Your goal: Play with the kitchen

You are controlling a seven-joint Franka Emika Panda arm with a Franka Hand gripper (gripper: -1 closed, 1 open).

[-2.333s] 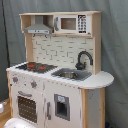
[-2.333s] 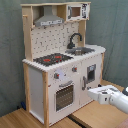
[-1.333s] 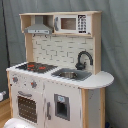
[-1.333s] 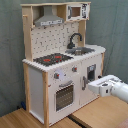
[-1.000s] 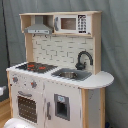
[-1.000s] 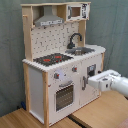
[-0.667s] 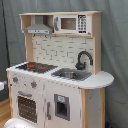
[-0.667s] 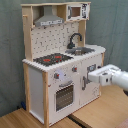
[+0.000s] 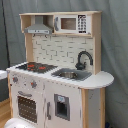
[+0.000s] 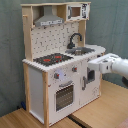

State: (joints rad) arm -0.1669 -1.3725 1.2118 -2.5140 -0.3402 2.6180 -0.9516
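Note:
The kitchen is a white and pale-wood toy unit that fills the first exterior view. It has a black-red hob, a grey hood, a small upper microwave, a black faucet, a sink and an oven door. In the second exterior view the kitchen stands left of centre. My gripper reaches in from the second exterior view's right on a white arm. It hangs at counter height in front of the cupboard door, beside the knobs.
The kitchen stands on a wooden surface. A grey curtain hangs behind it. The rounded counter end juts out past the sink. A blurred white shape shows at the bottom edge of the first exterior view.
In the second exterior view my arm has risen from low at the right to counter height. The kitchen itself has not changed.

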